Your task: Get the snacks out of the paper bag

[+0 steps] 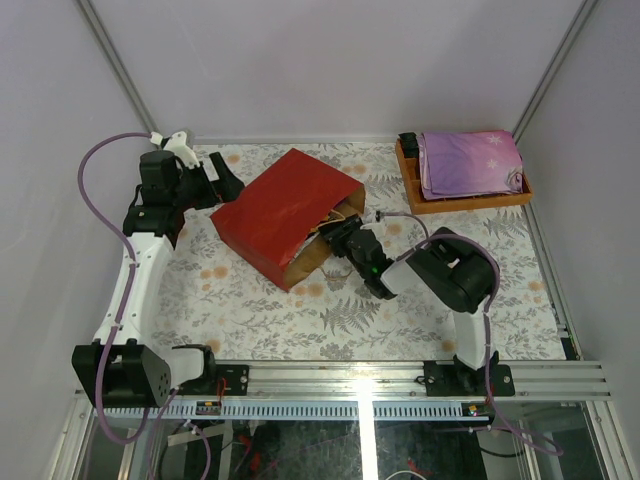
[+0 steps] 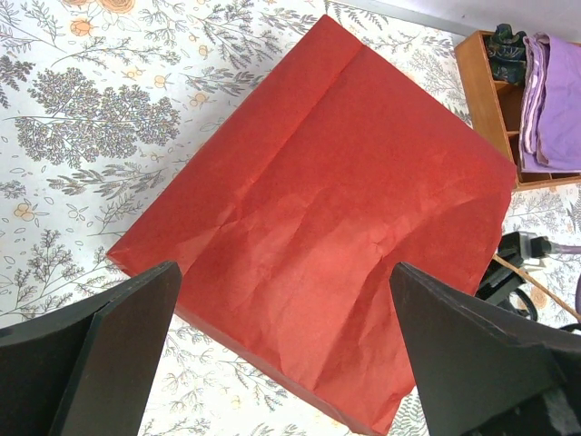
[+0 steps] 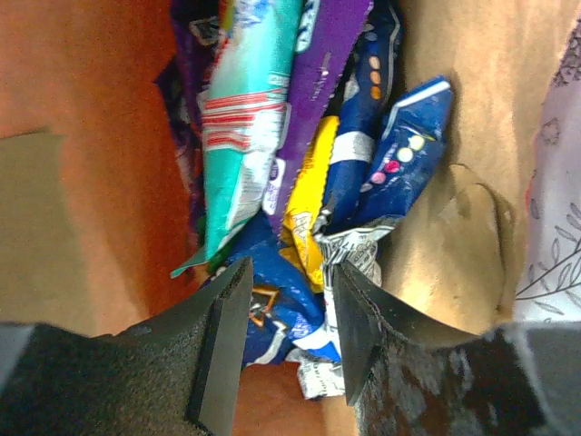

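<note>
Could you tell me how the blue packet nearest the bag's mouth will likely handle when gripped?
The blue packet has glossy film, so it is probably slippery. Its crumpled end suggests it is thin and floppy, likely light. Other snacks overlap it, so pulling may drag them.

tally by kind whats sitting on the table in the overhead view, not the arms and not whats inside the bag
paper bag: 1
wooden tray: 1
purple cloth: 1
small black item in the tray: 1
total: 4
</note>
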Tool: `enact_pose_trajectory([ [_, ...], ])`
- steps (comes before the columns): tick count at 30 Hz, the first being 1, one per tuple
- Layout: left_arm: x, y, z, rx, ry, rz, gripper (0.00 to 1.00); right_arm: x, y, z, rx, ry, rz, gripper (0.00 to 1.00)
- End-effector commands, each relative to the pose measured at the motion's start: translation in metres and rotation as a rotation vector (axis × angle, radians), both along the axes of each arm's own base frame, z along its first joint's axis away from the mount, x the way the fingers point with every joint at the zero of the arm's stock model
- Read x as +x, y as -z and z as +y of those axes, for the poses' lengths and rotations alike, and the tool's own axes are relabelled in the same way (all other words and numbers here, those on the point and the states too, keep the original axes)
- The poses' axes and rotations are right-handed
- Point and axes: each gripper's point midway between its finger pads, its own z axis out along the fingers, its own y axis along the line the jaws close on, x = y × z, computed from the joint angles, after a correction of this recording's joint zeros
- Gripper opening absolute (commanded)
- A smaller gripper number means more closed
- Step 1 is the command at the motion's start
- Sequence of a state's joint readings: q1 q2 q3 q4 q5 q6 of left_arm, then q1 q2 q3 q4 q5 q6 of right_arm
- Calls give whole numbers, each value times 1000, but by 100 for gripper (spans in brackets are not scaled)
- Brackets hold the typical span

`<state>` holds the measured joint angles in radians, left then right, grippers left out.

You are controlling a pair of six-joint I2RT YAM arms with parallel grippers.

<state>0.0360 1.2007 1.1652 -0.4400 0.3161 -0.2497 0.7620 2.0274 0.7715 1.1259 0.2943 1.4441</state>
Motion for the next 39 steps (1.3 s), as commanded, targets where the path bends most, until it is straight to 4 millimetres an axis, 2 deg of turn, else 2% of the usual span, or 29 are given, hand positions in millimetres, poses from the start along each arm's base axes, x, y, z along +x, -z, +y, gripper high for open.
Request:
enact_pose_trajectory([
  [1, 5, -16, 0, -17, 9, -73, 100, 5, -46, -7, 61, 40, -77, 47],
  [4, 5, -16, 0, -19, 11, -72, 100, 10, -40, -4, 69, 35, -60, 46],
  [11, 5, -16, 0, -23, 13, -71, 100, 10, -47, 8, 75, -20, -67, 43],
  [19, 5, -17, 2, -30, 12, -71, 100, -38, -45, 24, 21, -69, -17, 44],
  [23, 5, -16, 1, -34, 17, -69, 100, -47, -40, 34, 26, -90, -3, 44],
  [26, 5, -16, 2, -32, 11, -71, 100, -43, -38, 38, 39, -81, -1, 44],
  [30, 6, -15, 2, -33, 13, -69, 100, -27, -30, 40, 18, -54, 4, 44],
  [39, 6, -15, 2, -33, 14, -68, 100, 5, 1, 23, 8, 16, 63, 44],
])
